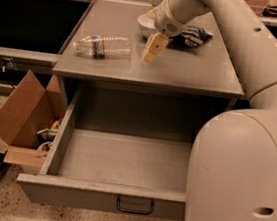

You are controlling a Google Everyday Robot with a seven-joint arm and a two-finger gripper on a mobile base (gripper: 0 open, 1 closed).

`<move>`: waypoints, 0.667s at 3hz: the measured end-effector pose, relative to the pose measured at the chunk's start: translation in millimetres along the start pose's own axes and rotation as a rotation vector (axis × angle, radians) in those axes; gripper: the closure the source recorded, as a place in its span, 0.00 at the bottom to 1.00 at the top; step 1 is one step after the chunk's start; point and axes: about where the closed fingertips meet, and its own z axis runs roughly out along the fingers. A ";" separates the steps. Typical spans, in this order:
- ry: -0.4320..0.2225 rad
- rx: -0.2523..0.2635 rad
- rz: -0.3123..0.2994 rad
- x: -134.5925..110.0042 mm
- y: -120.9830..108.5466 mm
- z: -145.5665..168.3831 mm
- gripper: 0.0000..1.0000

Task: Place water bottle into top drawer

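Observation:
The water bottle (102, 46) lies on its side on the grey cabinet top (194, 69), cap to the left, label band near its left end. My gripper (152, 50) hangs just to the right of the bottle, a short gap away and not touching it, its cream fingers pointing down at the cabinet top. The top drawer (122, 161) is pulled wide open below the cabinet top and holds nothing; its front panel has a dark wire handle (135, 206).
A white bowl (147, 25) and a dark blue-and-white snack bag (194, 35) sit at the back of the cabinet top behind my gripper. A brown cardboard box (24, 113) stands on the floor left of the drawer. My arm's white body (242, 170) fills the right side.

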 end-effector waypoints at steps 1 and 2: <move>-0.038 -0.005 0.010 -7.1 -5.4 21.2 0.00; -0.074 -0.024 0.021 -17.2 -9.8 43.6 0.00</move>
